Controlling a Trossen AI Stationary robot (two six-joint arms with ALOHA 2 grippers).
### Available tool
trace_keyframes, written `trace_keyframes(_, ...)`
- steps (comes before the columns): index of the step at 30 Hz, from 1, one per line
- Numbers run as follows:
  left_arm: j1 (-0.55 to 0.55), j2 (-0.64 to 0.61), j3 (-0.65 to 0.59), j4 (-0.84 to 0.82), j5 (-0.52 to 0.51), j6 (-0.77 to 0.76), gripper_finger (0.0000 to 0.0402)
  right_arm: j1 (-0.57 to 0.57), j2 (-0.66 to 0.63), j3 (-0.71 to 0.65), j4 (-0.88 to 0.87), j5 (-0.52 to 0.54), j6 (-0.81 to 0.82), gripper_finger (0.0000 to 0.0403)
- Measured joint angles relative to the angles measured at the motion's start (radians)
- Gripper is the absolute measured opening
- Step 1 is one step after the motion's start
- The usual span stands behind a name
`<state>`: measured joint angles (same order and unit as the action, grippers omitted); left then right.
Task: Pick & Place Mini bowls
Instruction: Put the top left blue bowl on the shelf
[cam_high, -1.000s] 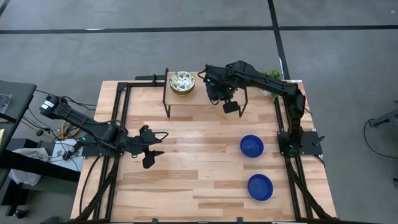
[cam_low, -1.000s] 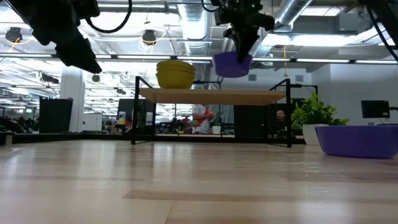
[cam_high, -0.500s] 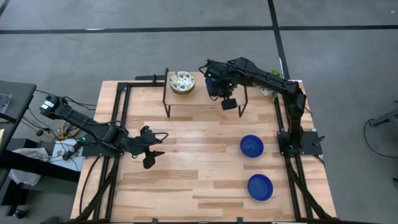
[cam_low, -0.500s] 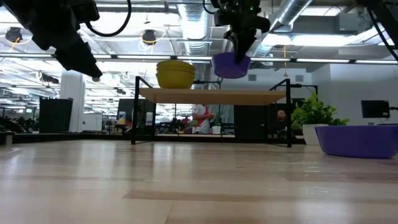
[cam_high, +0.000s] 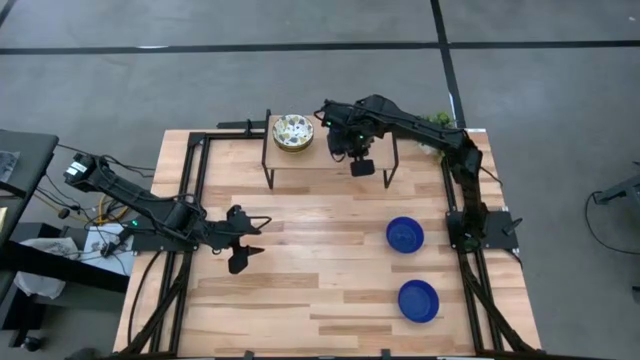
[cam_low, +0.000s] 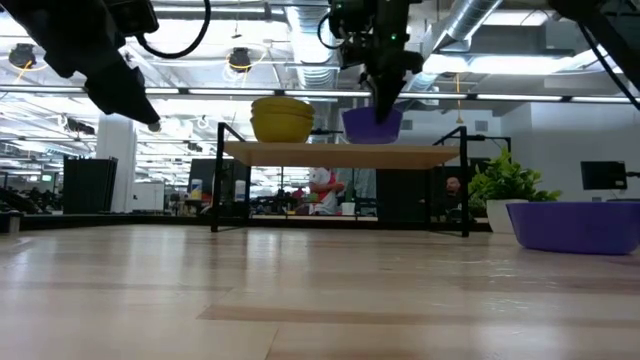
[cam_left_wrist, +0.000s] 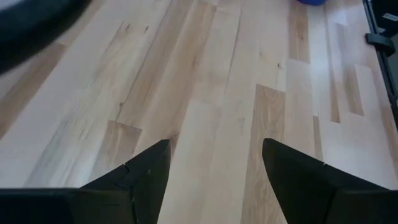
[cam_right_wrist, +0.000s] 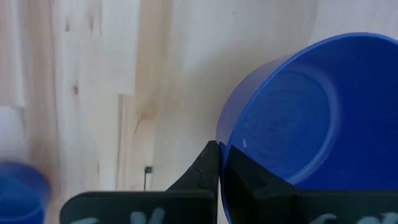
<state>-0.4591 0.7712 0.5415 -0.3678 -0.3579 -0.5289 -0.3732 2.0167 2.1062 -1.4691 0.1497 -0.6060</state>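
My right gripper (cam_right_wrist: 219, 162) reaches over the small raised wooden shelf (cam_high: 318, 156) at the table's far side and is shut on a blue mini bowl (cam_low: 372, 124). In the low view the bowl sits at the shelf top; whether it touches, I cannot tell. A stack of floral mini bowls (cam_high: 292, 132) stands on the shelf's left end. Two more blue mini bowls (cam_high: 404, 234) (cam_high: 418, 300) rest on their bases on the table's right side. My left gripper (cam_high: 240, 250) waits open over the table's left half, touching nothing. My right gripper pinches the blue bowl's rim (cam_right_wrist: 219, 144), one finger (cam_right_wrist: 202, 171) outside the wall and the other inside the hollow. The fingers come from above, pointing down. The bowl hangs below them, close to upright, with its mouth facing up.
The shelf stands on thin black legs (cam_low: 218, 180), with open space beneath. A black frame (cam_high: 195, 190) runs along the table's left and right sides. A green plant (cam_high: 437, 122) sits by the far right corner. Bare wood lies at the table's middle and near side.
My right gripper has moved toward the table's left along the shelf, closer to the floral stack, and down. The blue bowl, still held, has come down from just above the shelf to the level of its top.
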Motion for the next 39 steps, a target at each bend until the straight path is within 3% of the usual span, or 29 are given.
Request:
trace_keyframes(30, 0.0, 0.0, 0.001, 0.011, 0.011, 0.023, 0.0253, -0.055, 0.0, 0.0, 0.0, -0.067, 0.068, 0.0001)
trace_keyframes(39, 0.0, 0.0, 0.001, 0.011, 0.011, 0.023, 0.0253, -0.055, 0.0, 0.0, 0.007, -0.068, 0.091, 0.0041)
